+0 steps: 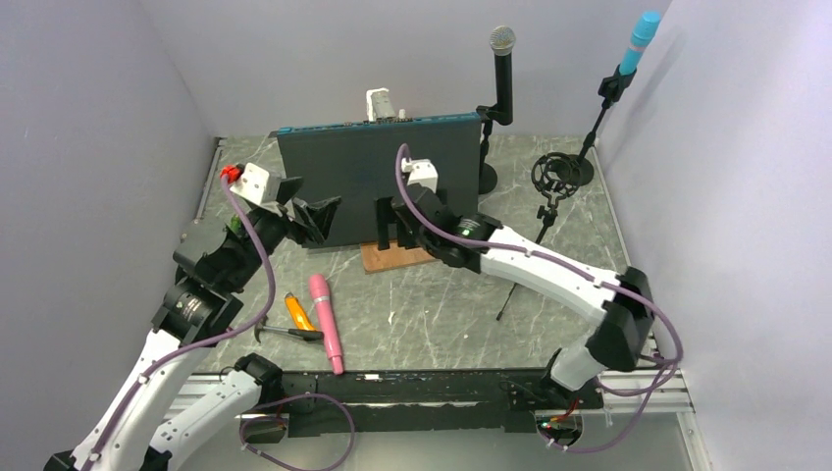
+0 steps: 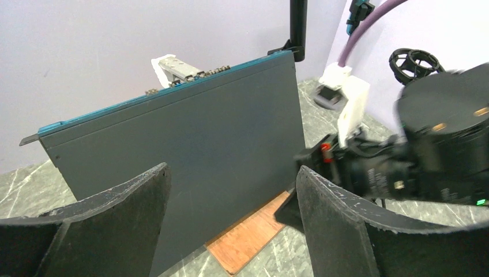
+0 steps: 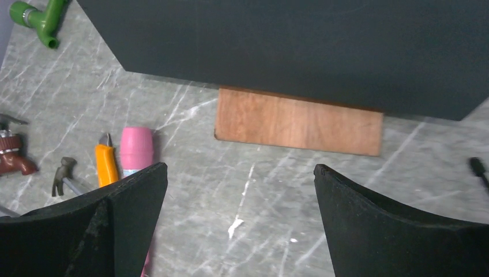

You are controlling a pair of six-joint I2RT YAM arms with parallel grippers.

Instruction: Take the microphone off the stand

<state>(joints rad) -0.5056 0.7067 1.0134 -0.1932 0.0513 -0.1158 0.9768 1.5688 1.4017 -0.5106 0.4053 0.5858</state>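
Note:
A black microphone (image 1: 502, 61) with a silver grille stands upright in the clip of a stand (image 1: 488, 175) at the back, behind a dark panel (image 1: 378, 180). Its black body also shows in the left wrist view (image 2: 298, 23). A blue microphone (image 1: 642, 41) sits on a second, tilted stand (image 1: 593, 132) at the back right. A pink microphone (image 1: 326, 322) lies loose on the table. My left gripper (image 1: 319, 218) is open and empty, facing the panel (image 2: 233, 169). My right gripper (image 1: 390, 234) is open and empty above the table (image 3: 240, 168), in front of the panel.
The panel stands on a wooden block (image 1: 392, 257). A black shock mount (image 1: 554, 175) stands at the back right, with a thin black rod (image 1: 515, 285) below it. An orange-handled tool (image 1: 299, 312) and a small hammer (image 1: 289, 334) lie beside the pink microphone. A green tap (image 3: 37, 14) lies at the left.

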